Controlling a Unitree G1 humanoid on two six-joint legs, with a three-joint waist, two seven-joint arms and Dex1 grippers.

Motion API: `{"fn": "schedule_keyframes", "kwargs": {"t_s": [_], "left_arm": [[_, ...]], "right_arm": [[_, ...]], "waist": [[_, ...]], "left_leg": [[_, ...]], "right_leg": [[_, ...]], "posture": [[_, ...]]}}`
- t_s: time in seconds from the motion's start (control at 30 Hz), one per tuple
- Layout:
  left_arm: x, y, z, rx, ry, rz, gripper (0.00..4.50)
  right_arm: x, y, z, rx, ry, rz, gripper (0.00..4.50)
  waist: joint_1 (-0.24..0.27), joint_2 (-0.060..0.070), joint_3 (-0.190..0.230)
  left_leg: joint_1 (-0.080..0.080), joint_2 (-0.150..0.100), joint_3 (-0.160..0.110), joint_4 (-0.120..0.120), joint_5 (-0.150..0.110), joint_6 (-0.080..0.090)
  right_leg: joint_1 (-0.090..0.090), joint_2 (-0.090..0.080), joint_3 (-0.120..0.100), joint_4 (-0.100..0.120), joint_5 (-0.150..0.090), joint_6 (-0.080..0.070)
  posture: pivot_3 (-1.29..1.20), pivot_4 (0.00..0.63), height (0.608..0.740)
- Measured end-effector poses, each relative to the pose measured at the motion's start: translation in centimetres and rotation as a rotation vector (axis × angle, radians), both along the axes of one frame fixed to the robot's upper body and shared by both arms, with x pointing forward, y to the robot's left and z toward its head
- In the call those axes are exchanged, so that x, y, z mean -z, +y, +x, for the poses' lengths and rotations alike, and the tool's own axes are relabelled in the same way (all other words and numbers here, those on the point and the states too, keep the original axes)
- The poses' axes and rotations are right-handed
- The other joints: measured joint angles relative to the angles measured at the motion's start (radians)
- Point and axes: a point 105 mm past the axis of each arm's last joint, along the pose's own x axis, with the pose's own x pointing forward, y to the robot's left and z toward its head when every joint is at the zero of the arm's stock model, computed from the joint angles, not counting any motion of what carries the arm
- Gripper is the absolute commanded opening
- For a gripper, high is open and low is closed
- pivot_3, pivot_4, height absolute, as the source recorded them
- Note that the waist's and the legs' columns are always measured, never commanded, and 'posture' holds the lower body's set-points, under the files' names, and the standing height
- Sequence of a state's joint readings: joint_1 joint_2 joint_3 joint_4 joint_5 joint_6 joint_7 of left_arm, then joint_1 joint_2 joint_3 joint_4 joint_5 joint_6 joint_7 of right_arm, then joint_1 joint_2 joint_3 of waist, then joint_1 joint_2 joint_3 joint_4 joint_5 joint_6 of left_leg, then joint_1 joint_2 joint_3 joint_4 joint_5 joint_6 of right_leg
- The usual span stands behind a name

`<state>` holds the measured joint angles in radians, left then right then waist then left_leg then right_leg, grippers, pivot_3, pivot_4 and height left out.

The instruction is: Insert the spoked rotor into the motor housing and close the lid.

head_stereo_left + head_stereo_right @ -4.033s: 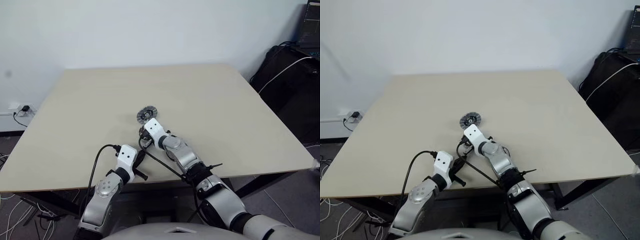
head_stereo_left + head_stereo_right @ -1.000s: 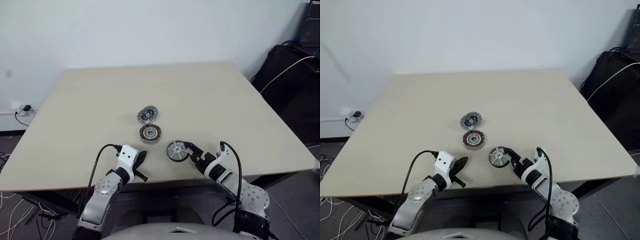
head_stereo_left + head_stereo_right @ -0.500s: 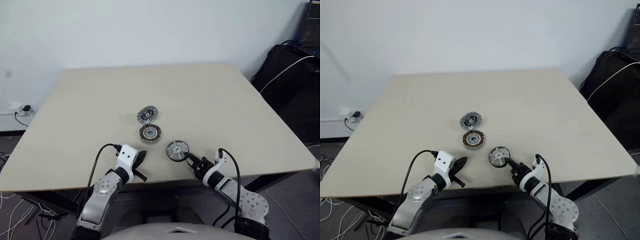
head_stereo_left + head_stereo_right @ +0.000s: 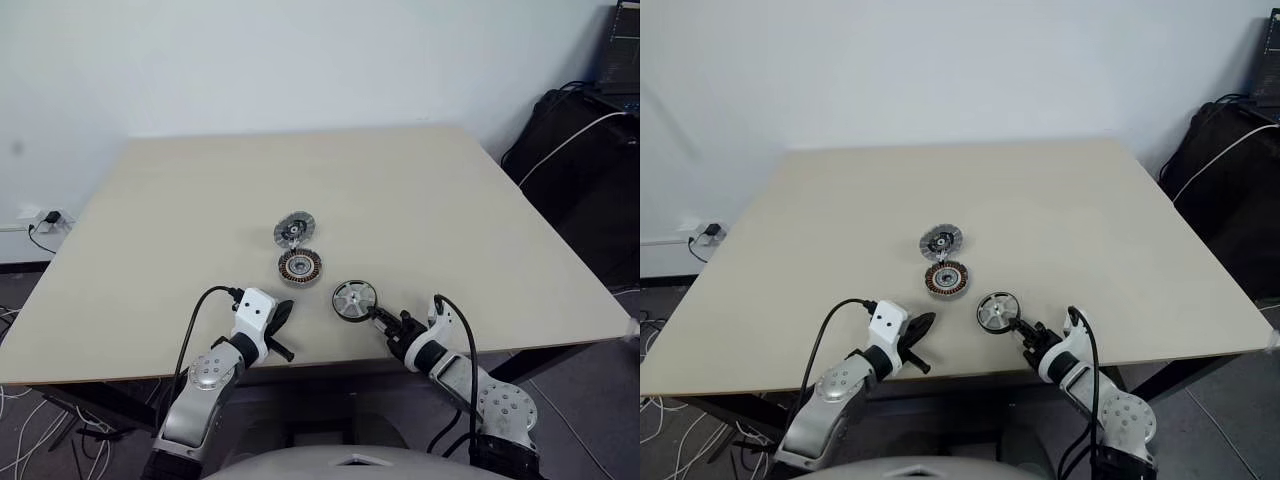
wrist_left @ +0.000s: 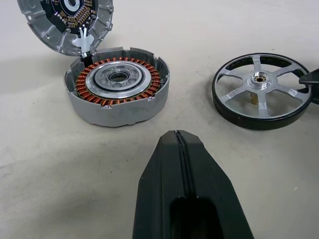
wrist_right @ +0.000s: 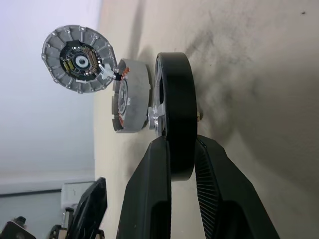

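My right pincer [image 6: 182, 149] is clamped on the rim of the one spoked rotor [image 4: 354, 298], near the worktop's [image 4: 420, 200] front edge. Left pincer [image 5: 178, 144] is clenched on nothing. One motor housing [image 4: 299, 266] sits just beside the rotor, its one lid [image 4: 294, 229] touching its far side.

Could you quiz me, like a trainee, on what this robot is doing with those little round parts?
1. True or false: the right gripper pinches the rim of the spoked rotor.
2. Which part lies nearest the far edge of the table: A the rotor, B the motor housing, C the lid?
3. Fill in: the left gripper is ___ and holds nothing.

Key: 1 true; 2 C; 3 shut.
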<state>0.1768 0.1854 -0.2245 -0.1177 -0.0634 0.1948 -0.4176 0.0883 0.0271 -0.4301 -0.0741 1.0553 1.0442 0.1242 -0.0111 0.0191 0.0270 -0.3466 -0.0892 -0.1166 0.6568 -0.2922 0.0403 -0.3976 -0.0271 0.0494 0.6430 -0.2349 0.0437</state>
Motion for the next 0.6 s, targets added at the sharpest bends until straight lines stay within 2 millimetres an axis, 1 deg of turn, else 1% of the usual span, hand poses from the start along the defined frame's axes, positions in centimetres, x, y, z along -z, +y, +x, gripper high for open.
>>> {"fn": "schedule_keyframes", "kwargs": {"t_s": [0.07,0.17,0.23,0.33,0.5,0.6], "left_arm": [[0.0,0.0,0.0,0.000,0.000,0.000,0.00],[0.0,0.0,0.0,0.000,-0.001,-0.001,0.00],[0.0,0.0,0.0,-0.001,0.000,0.000,0.00],[0.0,0.0,0.0,-0.001,0.000,0.001,0.00],[0.0,0.0,0.1,-0.002,-0.002,0.000,0.00],[0.0,0.0,0.1,-0.004,-0.002,0.001,0.00]], "right_arm": [[-1.3,0.5,0.9,0.008,-0.054,0.036,0.36],[-4.1,1.4,2.8,0.011,-0.162,0.079,0.36],[-5.1,1.8,3.7,0.015,-0.198,0.095,0.36],[-5.4,2.3,4.5,0.010,-0.203,0.107,0.36],[-5.3,4.4,6.1,-0.042,-0.193,0.103,0.36],[-5.2,6.0,7.2,-0.084,-0.194,0.095,0.36]], "waist": [[-0.002,0.001,0.001],[-0.001,0.001,0.001],[0.001,0.001,0.001],[0.000,0.002,0.001],[-0.002,0.002,0.001],[-0.002,0.002,0.001]], "left_leg": [[-0.002,0.000,0.000,0.000,0.000,0.000],[-0.001,0.000,0.000,0.000,0.000,0.000],[-0.002,0.000,0.000,0.000,0.000,0.001],[-0.001,0.000,0.000,0.000,-0.001,0.001],[-0.001,0.000,0.001,-0.001,-0.001,0.001],[-0.001,0.000,0.001,-0.001,0.000,0.001]], "right_leg": [[0.000,0.000,0.000,0.000,0.000,0.000],[-0.001,0.000,0.000,0.000,0.000,0.000],[-0.002,0.000,0.000,0.000,0.000,0.000],[-0.002,0.000,0.000,-0.001,0.000,0.000],[-0.002,0.000,0.001,0.000,0.000,0.000],[-0.002,0.001,0.001,0.000,0.000,-0.001]], "posture": [[0.00,0.000,0.740],[0.00,0.000,0.740],[0.00,0.000,0.740],[0.00,0.000,0.740],[0.00,0.000,0.740],[0.00,0.000,0.740]]}}
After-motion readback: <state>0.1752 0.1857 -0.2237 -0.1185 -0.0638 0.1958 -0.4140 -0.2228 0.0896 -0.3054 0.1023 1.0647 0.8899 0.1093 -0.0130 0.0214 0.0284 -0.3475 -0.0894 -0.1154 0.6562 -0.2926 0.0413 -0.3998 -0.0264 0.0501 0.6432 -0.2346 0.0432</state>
